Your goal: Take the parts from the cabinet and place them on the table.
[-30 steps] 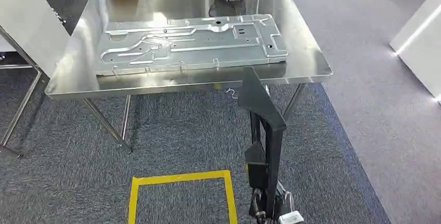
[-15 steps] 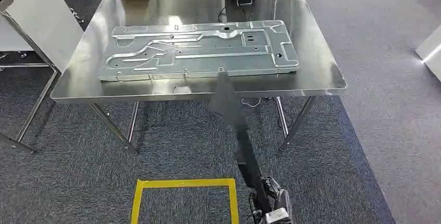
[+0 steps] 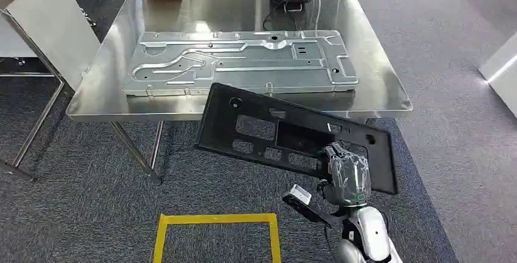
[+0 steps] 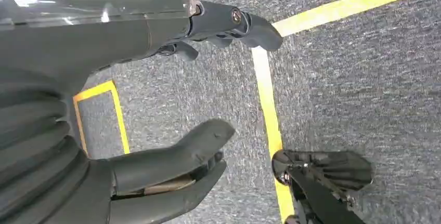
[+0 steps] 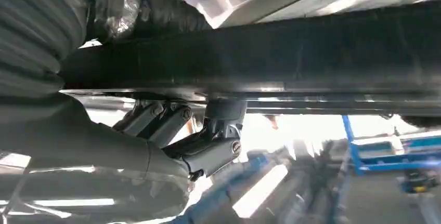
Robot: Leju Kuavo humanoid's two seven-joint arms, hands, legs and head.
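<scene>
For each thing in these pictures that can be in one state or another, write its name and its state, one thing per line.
black panel: held off the floor, tilted, in front of the table, not yet set down.
right hand: gripping the black panel's near edge.
left hand: holding nothing, fingers apart, above the carpet.
metal plate: lying flat on the table.
table: standing, bearing the metal plate.

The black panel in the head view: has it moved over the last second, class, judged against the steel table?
Yes. The black panel, held by the right robot hand, has swung from edge-on to broad-face, now spreading leftward along the steel table's near edge.
</scene>
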